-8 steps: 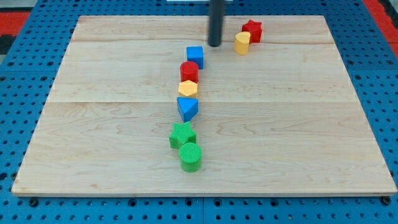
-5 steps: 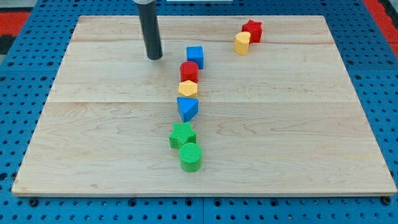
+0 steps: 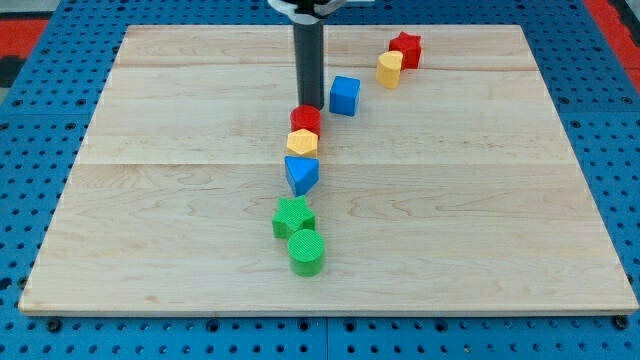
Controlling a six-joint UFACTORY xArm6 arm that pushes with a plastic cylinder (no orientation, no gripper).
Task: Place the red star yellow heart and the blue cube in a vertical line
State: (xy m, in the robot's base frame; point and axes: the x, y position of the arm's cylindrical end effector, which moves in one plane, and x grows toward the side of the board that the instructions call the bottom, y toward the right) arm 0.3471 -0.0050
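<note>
The red star (image 3: 406, 47) sits near the view's top right, touching the yellow heart (image 3: 389, 69) just below and left of it. The blue cube (image 3: 345, 95) lies left of and below the heart, apart from it. My tip (image 3: 309, 106) stands just left of the blue cube, just beyond the red cylinder (image 3: 305, 120), close to or touching it.
Below the red cylinder runs a column: a yellow hexagon (image 3: 302, 143), a blue triangular block (image 3: 301, 174), a green star (image 3: 293, 217) and a green cylinder (image 3: 306, 251). The wooden board (image 3: 150, 250) lies on a blue pegboard.
My tip swung left, then came back right to where the blue cube was. The blue cube has slid right, toward the yellow heart. The red cylinder has slid slightly toward the yellow hexagon. Other blocks have not moved.
</note>
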